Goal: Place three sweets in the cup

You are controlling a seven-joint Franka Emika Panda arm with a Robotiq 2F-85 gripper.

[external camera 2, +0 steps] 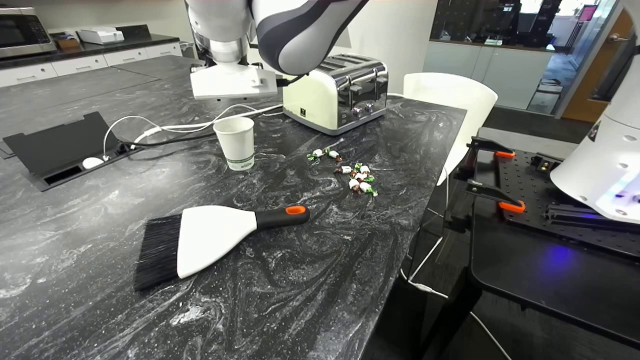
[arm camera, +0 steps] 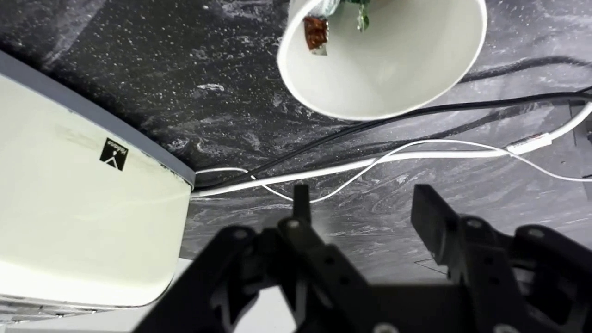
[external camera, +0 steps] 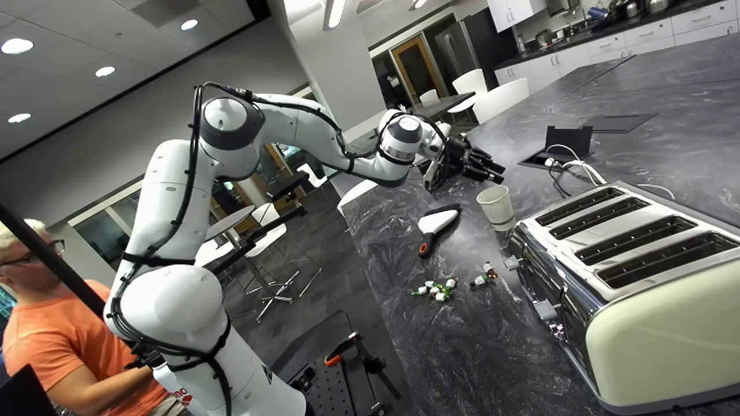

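Hanging near the paper cup [arm camera: 384, 88], the jaws stand wide apart; brown and green sweet wrappers [arm camera: 316, 33] show inside the cup, and more wrapped sweets [external camera 2: 360, 177] lie on the desk [external camera 2: 310, 300].

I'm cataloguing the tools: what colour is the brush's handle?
The handle is black with an orange oval near its end, clearest in an exterior view.

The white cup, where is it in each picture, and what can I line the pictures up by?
In an exterior view, the cup stands right of centre, about mid-height.
In an exterior view, the cup stands left of centre, a little above mid-height.
In the wrist view, the cup is right of centre, cut off by the top edge.
Shared landmark: the toaster, visible in all three.
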